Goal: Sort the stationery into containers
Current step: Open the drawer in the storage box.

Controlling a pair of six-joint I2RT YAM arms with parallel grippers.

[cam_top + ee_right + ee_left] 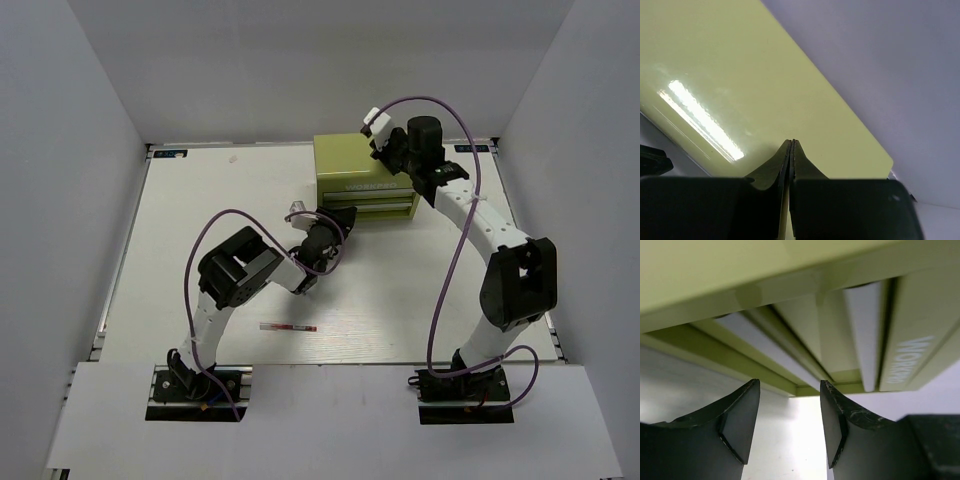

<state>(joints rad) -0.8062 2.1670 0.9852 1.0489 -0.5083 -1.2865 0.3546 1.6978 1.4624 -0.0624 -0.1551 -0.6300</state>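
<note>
Two shallow drawers, glossy boxy olive cabinet

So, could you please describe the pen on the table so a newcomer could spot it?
Start at the olive-green metal cabinet at the white table's far side, then come down to the near edge. There, left of centre, lies a thin red-and-white pen, flat and crosswise. It is the only loose stick in sight.

My left arm and right arm are white links between chunky black joints, each carrying a looping purple cable; my fingers are curved black wedges (scuffed pale along the edges)
</note>
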